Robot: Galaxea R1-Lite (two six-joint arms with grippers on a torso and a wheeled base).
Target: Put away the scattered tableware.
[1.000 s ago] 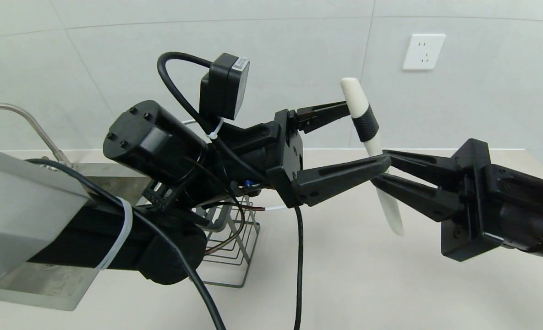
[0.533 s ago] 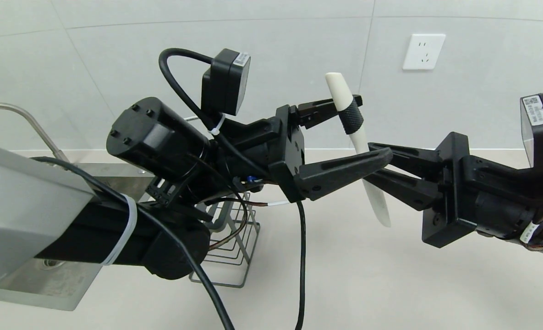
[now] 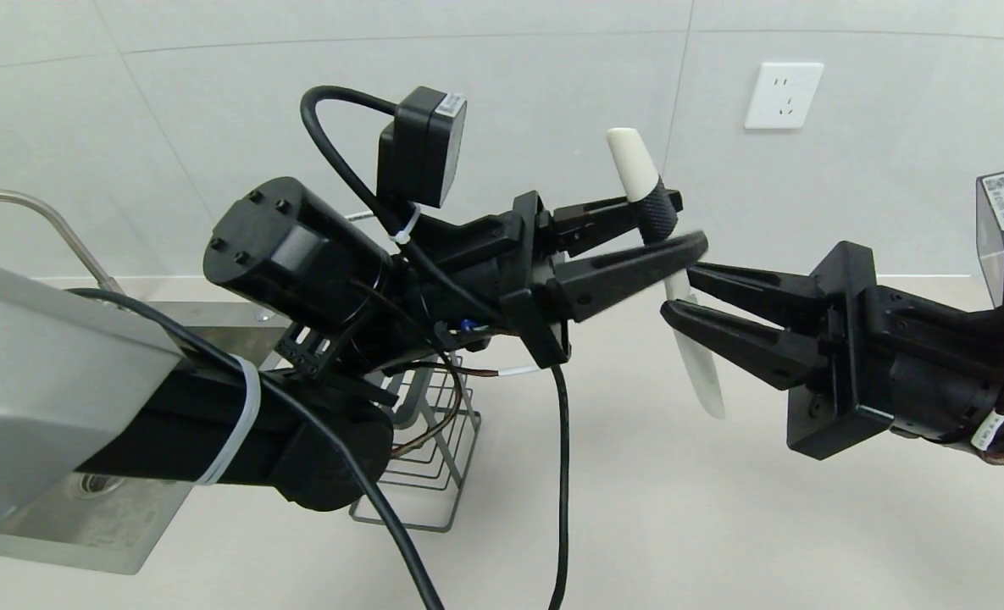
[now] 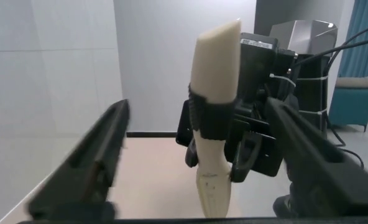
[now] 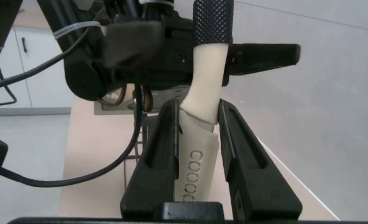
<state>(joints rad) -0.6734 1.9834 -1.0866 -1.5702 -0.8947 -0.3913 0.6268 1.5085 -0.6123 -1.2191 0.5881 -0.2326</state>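
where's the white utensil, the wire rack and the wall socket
white utensil [image 3: 695, 368], head view, lower white end
wire rack [image 3: 429, 466], head view, middle of its wires
wall socket [image 3: 783, 95], head view, centre of its plate

Behind the left gripper [image 3: 690, 222] rises a pale grey tiled wall [image 3: 213, 85], with 1 white socket [image 3: 783, 95] above and beyond its tip. Beneath it spreads a beige countertop [image 3: 679, 525]. Back along that arm lie a steel sink [image 3: 103, 529] and its curved tap [image 3: 78, 248]. The light is soft and even.
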